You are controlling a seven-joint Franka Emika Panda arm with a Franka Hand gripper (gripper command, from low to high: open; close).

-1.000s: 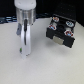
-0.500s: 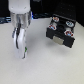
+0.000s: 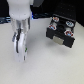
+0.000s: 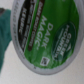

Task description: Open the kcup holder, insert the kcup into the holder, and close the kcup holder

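The kcup (image 4: 42, 32) fills the wrist view from very close. Its green foil lid reads "Dark Magic" and it has a white rim, held tilted over the white table. In the exterior view the pod itself is held in my gripper (image 3: 20, 56), which hangs low over the table at the exterior view's left with its fingers (image 3: 16, 47) closed on the pod. The kcup holder (image 3: 60, 31), a black boxy unit, stands at the exterior view's right, well apart from the gripper. I cannot tell whether its drawers are open.
Red-and-white-topped pods (image 3: 55, 21) sit on top of the holder. A blurred teal shape (image 4: 5, 30) lies beside the kcup in the wrist view. The white table (image 3: 45, 65) runs across the front.
The gripper has come lower toward the table. Its fingers have turned with it, staying closed on the pod. The holder has not moved.
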